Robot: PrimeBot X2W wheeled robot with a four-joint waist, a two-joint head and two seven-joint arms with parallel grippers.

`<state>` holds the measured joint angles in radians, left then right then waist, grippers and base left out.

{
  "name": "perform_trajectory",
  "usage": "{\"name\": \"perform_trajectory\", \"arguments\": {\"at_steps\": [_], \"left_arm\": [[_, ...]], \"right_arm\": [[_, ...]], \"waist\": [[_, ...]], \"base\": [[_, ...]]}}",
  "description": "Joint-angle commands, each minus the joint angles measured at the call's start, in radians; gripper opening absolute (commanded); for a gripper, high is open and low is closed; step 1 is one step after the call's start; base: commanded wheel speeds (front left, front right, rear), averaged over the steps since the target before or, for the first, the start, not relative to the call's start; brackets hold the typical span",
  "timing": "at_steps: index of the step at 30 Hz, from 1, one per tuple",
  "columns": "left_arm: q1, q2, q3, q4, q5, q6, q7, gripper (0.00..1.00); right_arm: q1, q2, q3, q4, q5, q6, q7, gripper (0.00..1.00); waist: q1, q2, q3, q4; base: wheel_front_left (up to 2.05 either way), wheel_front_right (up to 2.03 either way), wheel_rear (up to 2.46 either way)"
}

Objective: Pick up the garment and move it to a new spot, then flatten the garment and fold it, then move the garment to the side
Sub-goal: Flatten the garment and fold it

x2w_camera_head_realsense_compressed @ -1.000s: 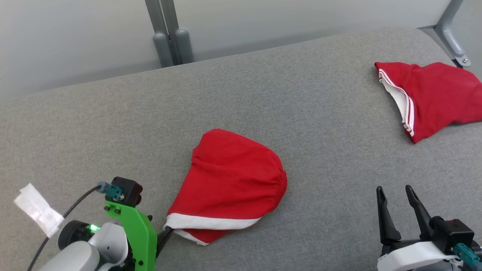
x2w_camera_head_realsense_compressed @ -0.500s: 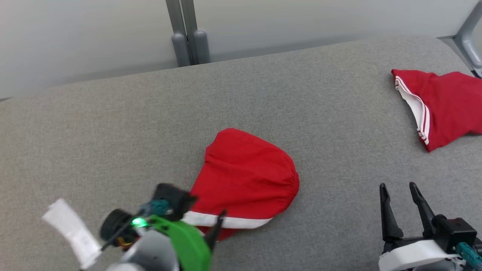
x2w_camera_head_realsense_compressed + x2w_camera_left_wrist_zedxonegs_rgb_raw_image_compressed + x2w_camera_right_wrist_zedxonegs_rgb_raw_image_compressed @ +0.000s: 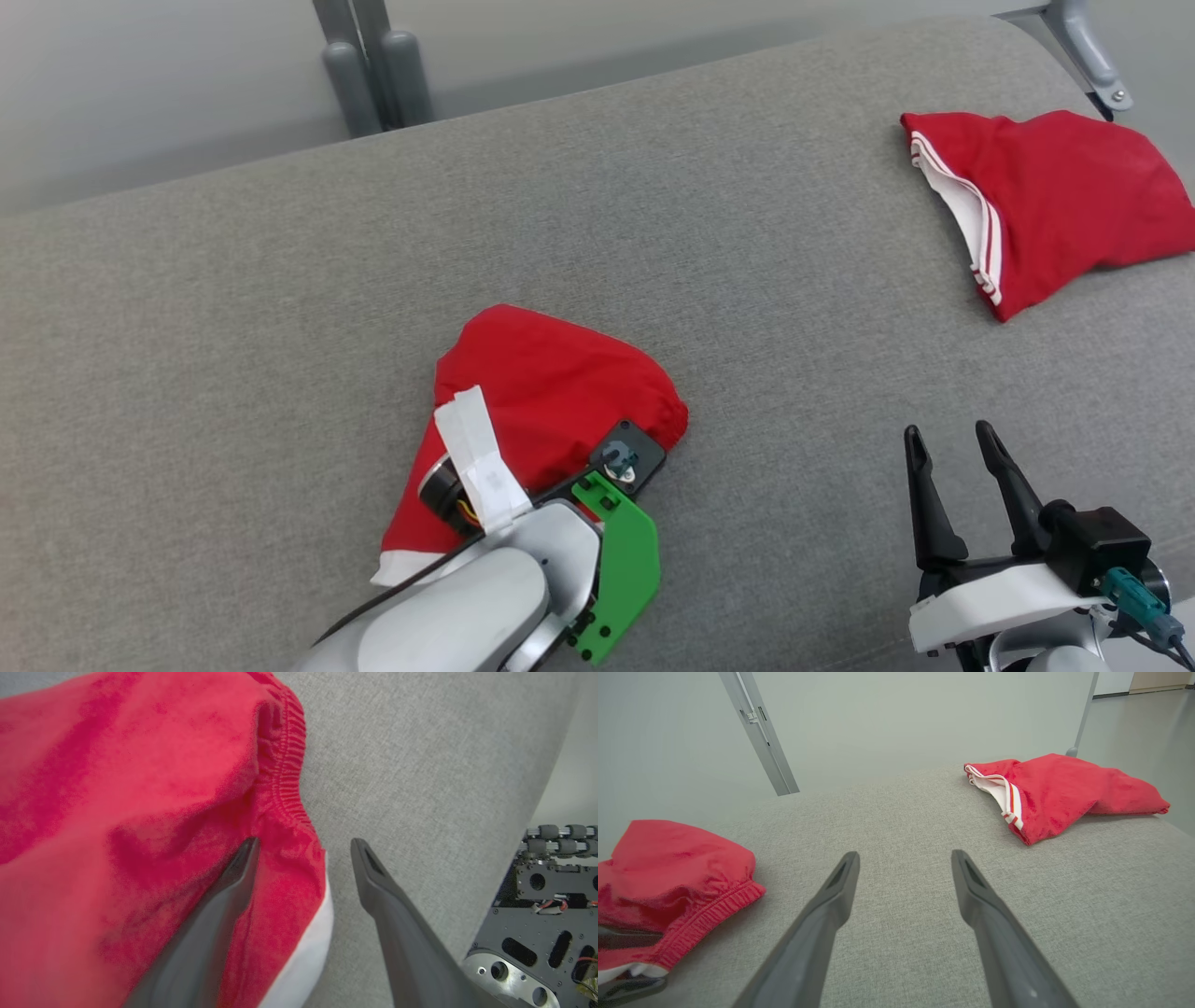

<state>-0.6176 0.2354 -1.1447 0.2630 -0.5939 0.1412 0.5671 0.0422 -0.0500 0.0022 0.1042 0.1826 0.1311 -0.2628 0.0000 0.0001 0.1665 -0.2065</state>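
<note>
A red garment (image 3: 551, 383) with a white hem and a gathered elastic edge lies bunched at the middle of the grey padded table (image 3: 747, 280). My left arm (image 3: 551, 560) reaches over its near edge, hiding the fingers in the head view. In the left wrist view my left gripper (image 3: 303, 847) is open. One finger (image 3: 219, 914) rests on the red cloth (image 3: 117, 812), the other is over bare table, and the elastic edge and white hem run between them. My right gripper (image 3: 952, 443) stands open and holds nothing at the lower right, well clear of the garment (image 3: 668, 868).
A second red garment (image 3: 1046, 187) with white striped trim lies at the table's far right (image 3: 1064, 788). Grey metal posts (image 3: 364, 56) stand behind the table, and a bracket (image 3: 1088, 51) sits at the back right corner. The robot's base (image 3: 546, 914) shows beside the table edge.
The head camera has shifted. My left arm has swung from the garment's left hem corner to over its near edge. The right gripper has stayed open in place.
</note>
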Motion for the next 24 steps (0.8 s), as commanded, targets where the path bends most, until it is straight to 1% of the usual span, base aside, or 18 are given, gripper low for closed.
{"name": "perform_trajectory", "arguments": {"at_steps": [1, 2, 3, 4, 5, 6, 8, 12, 15, 16, 17, 21, 24], "left_arm": [[-0.017, 0.01, -0.002, 0.03, 0.02, 0.003, -0.006, 1.0], [-0.018, 0.012, -0.001, 0.053, 0.012, 0.001, -0.007, 0.9], [-0.02, 0.018, -0.004, 0.069, 0.01, -0.007, -0.004, 0.64], [-0.02, 0.025, -0.005, 0.085, 0.002, -0.014, 0.002, 0.29], [-0.017, 0.028, 0.0, 0.092, -0.009, -0.019, 0.002, 0.16], [-0.013, 0.029, 0.008, 0.092, -0.019, -0.028, -0.002, 0.0], [0.0, 0.014, 0.044, 0.069, -0.063, -0.035, -0.029, 0.0], [0.012, -0.038, 0.128, -0.007, -0.143, -0.046, -0.115, 0.0], [-0.001, -0.097, 0.21, -0.052, -0.191, -0.042, -0.225, 0.0], [-0.018, -0.113, 0.231, -0.059, -0.188, -0.042, -0.261, 0.0], [-0.045, -0.126, 0.238, -0.063, -0.176, -0.053, -0.293, 0.0], [-0.104, -0.173, 0.277, -0.069, -0.196, -0.055, -0.411, 0.0], [-0.15, -0.182, 0.299, -0.072, -0.238, -0.039, -0.496, 0.0]], "right_arm": [[-0.004, -0.001, -0.003, 0.003, 0.007, -0.001, -0.003, 1.0], [-0.001, -0.001, -0.005, 0.003, 0.009, -0.001, -0.003, 1.0], [0.002, -0.002, -0.008, 0.004, 0.01, -0.001, -0.003, 1.0], [0.007, -0.002, -0.012, 0.006, 0.01, -0.001, -0.003, 1.0], [0.01, -0.002, -0.014, 0.007, 0.012, -0.001, -0.003, 1.0], [0.013, -0.001, -0.016, 0.008, 0.013, -0.001, -0.003, 1.0], [0.019, -0.001, -0.02, 0.009, 0.013, -0.001, -0.003, 1.0], [0.027, -0.001, -0.024, 0.012, 0.014, -0.001, -0.003, 1.0], [0.023, -0.002, -0.02, 0.012, 0.011, -0.001, -0.003, 1.0], [0.019, -0.002, -0.018, 0.011, 0.011, -0.001, -0.003, 1.0], [0.013, -0.001, -0.014, 0.012, 0.009, -0.001, -0.003, 1.0], [0.001, -0.002, 0.003, 0.015, 0.014, -0.001, -0.003, 1.0], [-0.005, -0.002, 0.016, 0.02, 0.015, -0.001, -0.003, 1.0]], "waist": [[0.0, -0.0001, 0.015, -0.039], [0.0, -0.0001, 0.015, -0.044], [0.0, -0.0001, 0.014, -0.046], [0.0, -0.0001, 0.012, -0.048], [0.0, -0.0001, 0.01, -0.049], [0.0, -0.0001, 0.007, -0.049], [0.0, -0.0001, 0.001, -0.046], [0.0, -0.0001, -0.011, -0.028], [0.0, -0.0001, -0.021, -0.017], [0.0, -0.0001, -0.023, -0.014], [0.0, -0.0001, -0.024, -0.012], [0.0, -0.0001, -0.032, -0.003], [0.0, -0.0001, -0.033, -0.003]], "base": [[0.0, 0.0, 0.0], [0.0, 0.0, 0.0], [0.0, 0.0, 0.0], [0.0, 0.0, 0.0], [0.0, 0.0, 0.0], [0.0, 0.0, 0.0], [0.0, 0.0, 0.0], [0.0, 0.0, 0.0], [0.0, 0.0, 0.0], [0.0, 0.0, 0.0], [0.0, 0.0, 0.0], [0.0, 0.0, 0.0], [0.0, 0.0, 0.0]]}}
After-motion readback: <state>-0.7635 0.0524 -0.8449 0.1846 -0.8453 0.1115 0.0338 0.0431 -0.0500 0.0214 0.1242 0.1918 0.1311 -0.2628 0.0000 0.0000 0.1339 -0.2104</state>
